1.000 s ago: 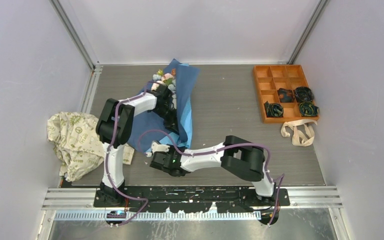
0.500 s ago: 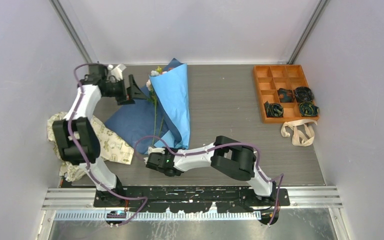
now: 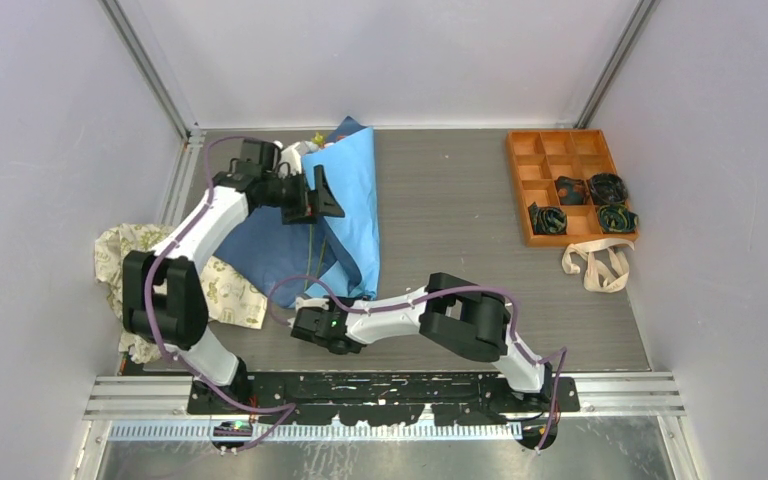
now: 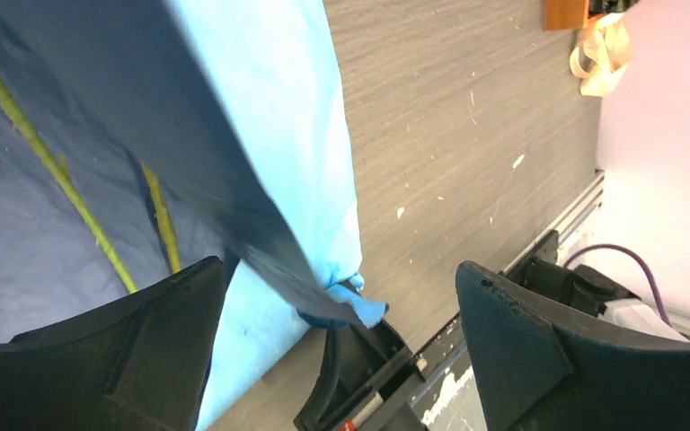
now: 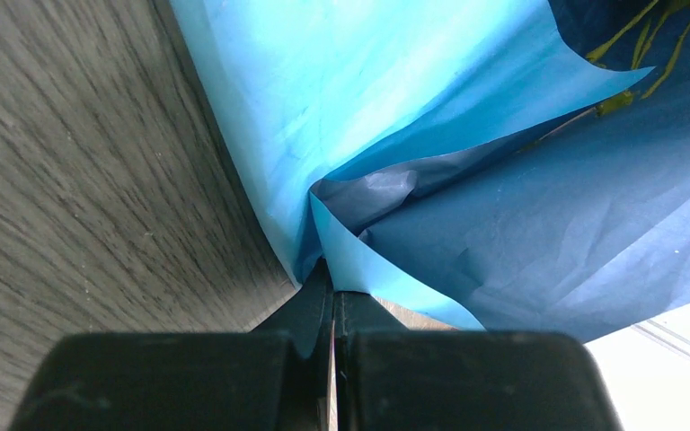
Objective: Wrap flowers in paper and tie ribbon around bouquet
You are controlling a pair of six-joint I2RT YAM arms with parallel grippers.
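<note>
The paper lies mid-table, its light blue flap folded over the darker blue face. The flowers rest on it, with blooms at the far end and thin green stalks running under the raised flap. My left gripper stands open beside the flap's left edge, holding nothing; its fingers straddle the flap's lower end in the left wrist view. My right gripper is shut on the paper's near corner. The beige ribbon lies loose at the right.
An orange compartment tray holding small dark coils stands at the back right, just beyond the ribbon. A cream printed cloth is bunched at the left edge. The right arm's elbow stretches across the near middle of the table.
The left gripper opened and let go of the paper, swung out to the far left, then came back beside the flap. The flap now shows its light blue face. The right gripper kept its grip.
</note>
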